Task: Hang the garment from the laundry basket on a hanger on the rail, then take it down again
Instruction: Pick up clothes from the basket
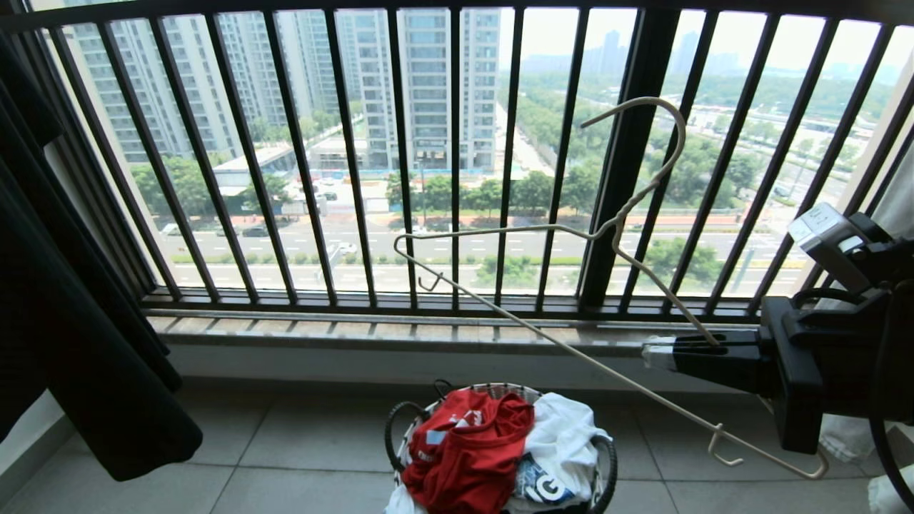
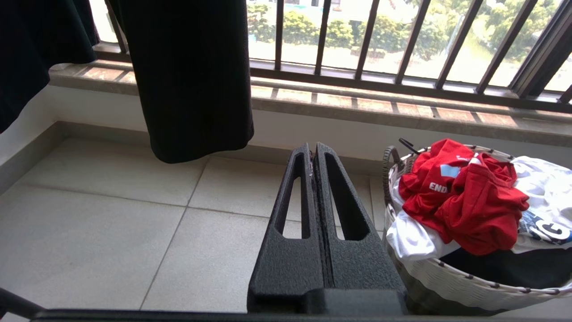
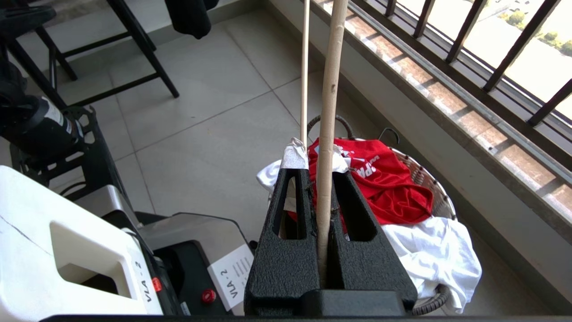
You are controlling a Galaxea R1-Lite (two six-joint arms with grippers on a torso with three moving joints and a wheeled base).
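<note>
A black garment (image 1: 78, 300) is hanging at far left. The left gripper (image 2: 314, 152), seen only in its wrist view, is resting with fingers pressed together. A red garment (image 1: 468, 446) is lying in the laundry basket (image 1: 400, 421). The right gripper (image 1: 660, 355) is clamping the hanger (image 1: 564, 230).

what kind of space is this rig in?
Probably a high-rise apartment balcony used for laundry: a barred window railing overlooking towers and streets far below, a tiled floor, and a laundry basket of clothes.

window railing (image 1: 457, 157): dark bars | black cloth (image 1: 78, 343): hanging left | floor (image 1: 300, 442): pale tiles
</note>
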